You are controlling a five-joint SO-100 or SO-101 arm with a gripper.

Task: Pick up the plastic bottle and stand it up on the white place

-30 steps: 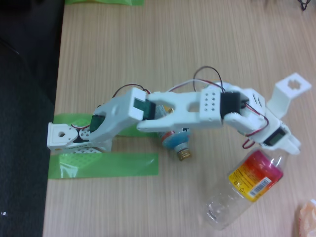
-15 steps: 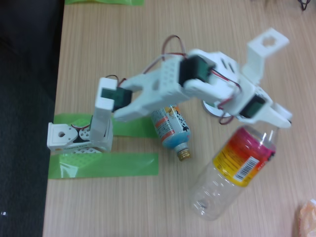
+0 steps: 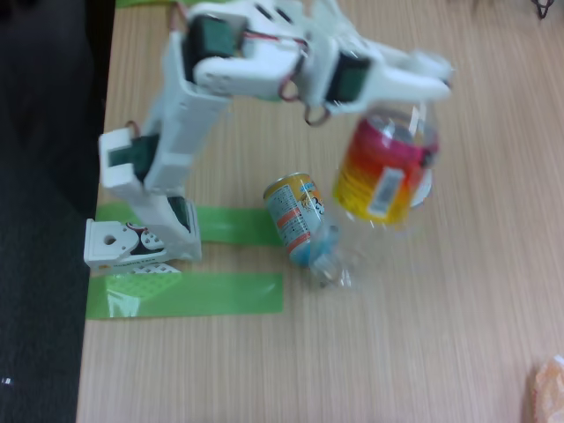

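The plastic bottle (image 3: 383, 172) hangs in the air in the fixed view, blurred by motion. Its orange-red-yellow label is uppermost and its clear body slopes down-left toward the table. My gripper (image 3: 425, 81) is shut on the bottle's top end, and the cap is hidden between the white fingers. A sliver of white (image 3: 426, 188) peeks out at the bottle's right edge on the table behind it. It may be the white place, but most of it is covered.
A blue-and-orange can-bottle (image 3: 293, 214) lies on the table just left of the hanging bottle's lower end. Green tape strips (image 3: 203, 295) hold the arm's base (image 3: 123, 245) near the table's left edge. A pale orange thing (image 3: 546, 392) sits at the bottom right corner.
The arm has risen and swung up and left in the view. The plastic bottle has come off the table and tilted from lying toward upright, still in the gripper.
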